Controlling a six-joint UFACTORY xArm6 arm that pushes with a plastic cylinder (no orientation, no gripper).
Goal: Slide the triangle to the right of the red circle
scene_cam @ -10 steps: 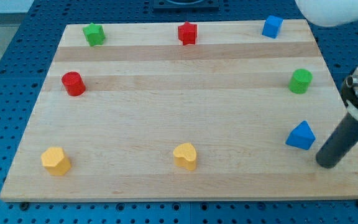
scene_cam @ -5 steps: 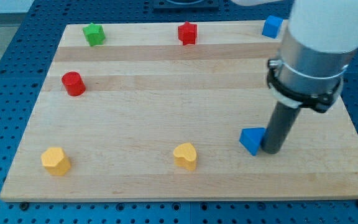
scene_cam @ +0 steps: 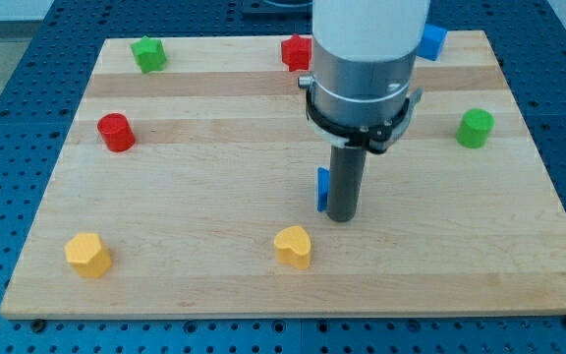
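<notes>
The blue triangle point(scene_cam: 321, 188) lies near the board's middle, mostly hidden behind my rod; only its left edge shows. My tip point(scene_cam: 341, 217) rests on the board, touching the triangle's right side. The red circle point(scene_cam: 116, 132) stands far off at the view's left, upper half of the board.
A green block point(scene_cam: 148, 53), a red block point(scene_cam: 296, 52) and a blue block point(scene_cam: 430, 41) line the top edge. A green cylinder point(scene_cam: 476, 128) stands at the right. A yellow block point(scene_cam: 88, 254) and a yellow heart point(scene_cam: 294, 246) sit near the bottom edge of the wooden board point(scene_cam: 204, 147).
My tip swept from the board's right edge leftward and slightly up, pushing the blue triangle from the lower right to near the middle. The other blocks stayed put.
</notes>
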